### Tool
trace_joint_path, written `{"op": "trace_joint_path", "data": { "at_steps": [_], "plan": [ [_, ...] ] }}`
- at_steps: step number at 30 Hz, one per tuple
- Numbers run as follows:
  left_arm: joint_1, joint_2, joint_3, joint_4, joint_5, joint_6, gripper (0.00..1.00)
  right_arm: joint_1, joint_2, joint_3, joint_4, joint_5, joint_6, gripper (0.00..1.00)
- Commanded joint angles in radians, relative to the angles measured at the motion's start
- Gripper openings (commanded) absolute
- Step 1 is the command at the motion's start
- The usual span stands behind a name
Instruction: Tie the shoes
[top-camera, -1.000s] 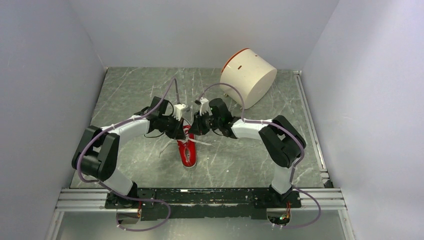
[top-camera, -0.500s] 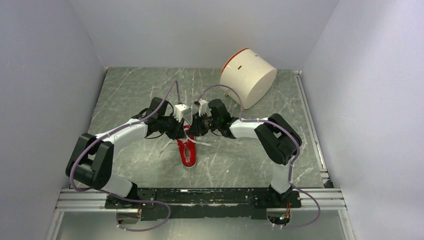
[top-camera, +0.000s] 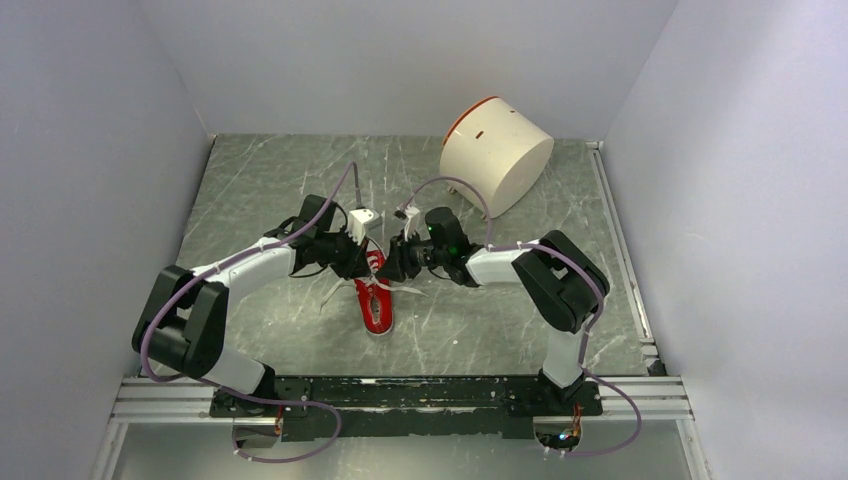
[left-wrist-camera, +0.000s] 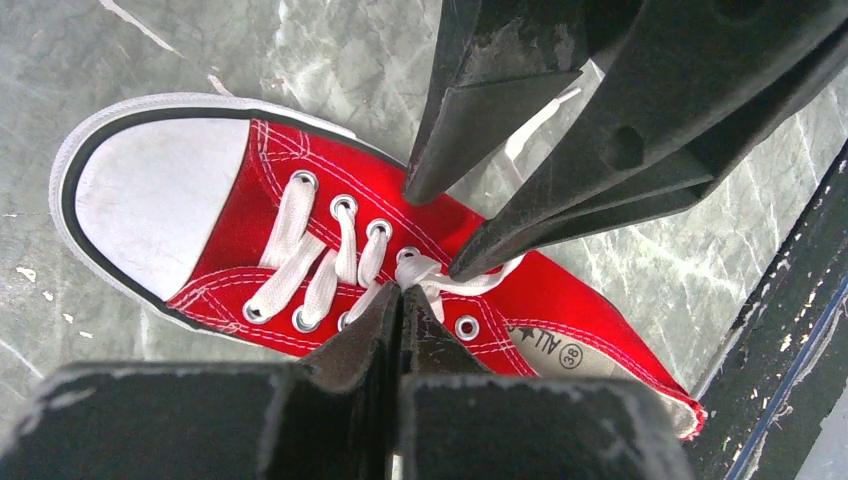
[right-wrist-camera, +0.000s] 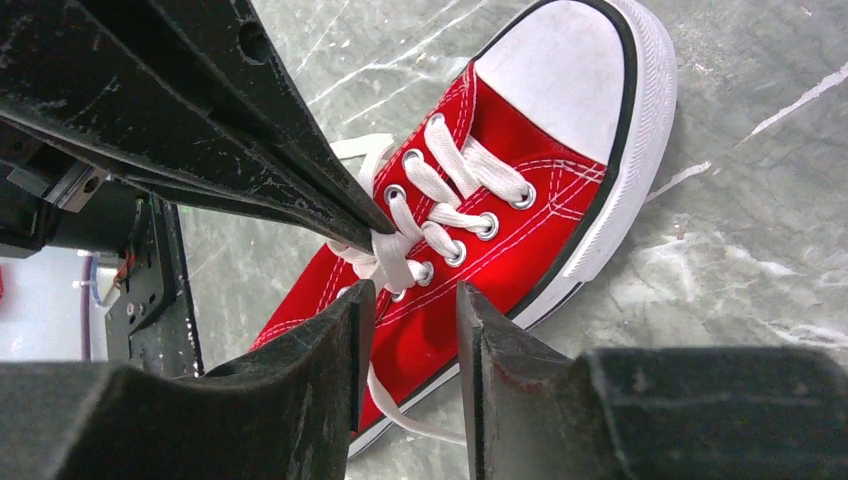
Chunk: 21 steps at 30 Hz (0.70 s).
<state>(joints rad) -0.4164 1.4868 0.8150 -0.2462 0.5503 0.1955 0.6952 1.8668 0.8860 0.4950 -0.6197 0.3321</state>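
Red sneaker lies on the grey marbled table, about midway between the two arms, sole down; its far end sits under both grippers; white toe cap and rubber sole clean in both wrist views; white laces threaded through the eyelets, gathered in a loose crossing over the tongue; one free lace end trails on the table to each side of the shoe

Left gripper: jaws pressed fully together, no gap between them; tips sit right on the lace crossing, with the lace bunched up at their point, so it looks pinched there

Right gripper: jaws partly apart with a clear gap; seen from the left wrist, one fingertip hangs over the shoe's side by the upper eyelets and the other rests at the lace just beside the left tips; nothing clamped between them

Both grippers meet nose to nose over the tongue, nearly touching; white drum with a red rim lies tipped at the far right of the table, well apart from the shoe
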Motion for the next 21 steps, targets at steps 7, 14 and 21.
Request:
{"op": "trace_joint_path", "data": {
  "at_steps": [7, 14, 21],
  "plan": [
    [-0.007, 0.002, -0.005, 0.015, 0.028, 0.032, 0.05, 0.001, 0.036, 0.007, 0.1, -0.065, -0.043, 0.39],
    [-0.007, -0.005, -0.008, 0.01, 0.03, 0.035, 0.05, 0.017, 0.074, 0.023, 0.1, -0.073, -0.055, 0.32],
    [-0.007, 0.004, -0.018, 0.012, 0.038, 0.024, 0.05, 0.018, 0.092, 0.018, 0.175, -0.071, 0.001, 0.11]
  ]
}}
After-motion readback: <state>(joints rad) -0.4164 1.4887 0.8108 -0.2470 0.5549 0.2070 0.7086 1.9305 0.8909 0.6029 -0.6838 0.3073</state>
